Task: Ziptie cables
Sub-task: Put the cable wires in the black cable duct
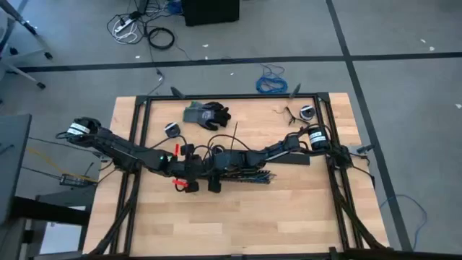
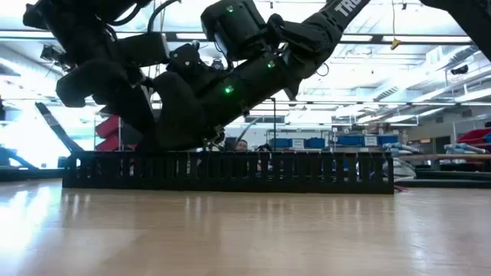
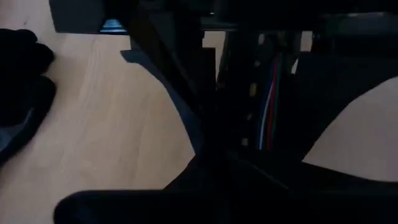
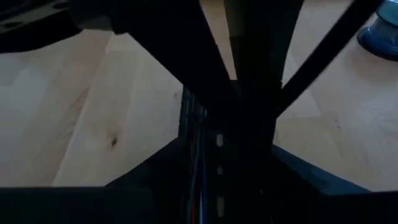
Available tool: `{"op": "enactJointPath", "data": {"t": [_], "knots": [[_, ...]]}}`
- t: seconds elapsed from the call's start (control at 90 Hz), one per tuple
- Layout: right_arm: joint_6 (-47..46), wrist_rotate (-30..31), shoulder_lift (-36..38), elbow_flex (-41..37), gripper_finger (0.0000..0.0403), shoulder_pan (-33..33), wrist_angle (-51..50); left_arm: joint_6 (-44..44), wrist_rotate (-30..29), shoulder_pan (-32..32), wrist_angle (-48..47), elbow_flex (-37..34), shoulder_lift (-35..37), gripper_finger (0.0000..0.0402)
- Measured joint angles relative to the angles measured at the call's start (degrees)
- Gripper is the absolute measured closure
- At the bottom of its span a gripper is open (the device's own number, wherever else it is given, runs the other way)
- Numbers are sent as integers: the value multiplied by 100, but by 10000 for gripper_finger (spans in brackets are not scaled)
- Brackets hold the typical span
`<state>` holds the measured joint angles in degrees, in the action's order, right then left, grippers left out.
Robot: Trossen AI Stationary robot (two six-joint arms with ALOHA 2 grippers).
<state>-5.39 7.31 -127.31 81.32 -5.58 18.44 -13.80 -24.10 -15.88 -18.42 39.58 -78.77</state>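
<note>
From above, my left end effector [image 1: 189,173] and right end effector [image 1: 225,165] meet mid-surface [image 1: 289,209] over the cables [image 1: 253,175] on a slotted black strip [image 1: 249,176].

Low view: both arms crouch over the strip.

Left wrist: coloured cables [image 3: 268,99] run along the strip; I cannot tell either grip's width. I should move slowly and keep the wires bunched.
</note>
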Motion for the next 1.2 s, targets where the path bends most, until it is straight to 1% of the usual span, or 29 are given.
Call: {"op": "enactJointPath", "data": {"t": [0.344,0.5,1.2], "knots": [[-2,20,-4,0,222,-2,1,6,-33,46,145,-123,-3,401],[-12,-103,-4,0,222,-2,11,24,-81,43,166,-127,-8,402],[-45,-83,-9,0,221,-4,-6,-39,-642,41,77,-132,-14,402]]}}
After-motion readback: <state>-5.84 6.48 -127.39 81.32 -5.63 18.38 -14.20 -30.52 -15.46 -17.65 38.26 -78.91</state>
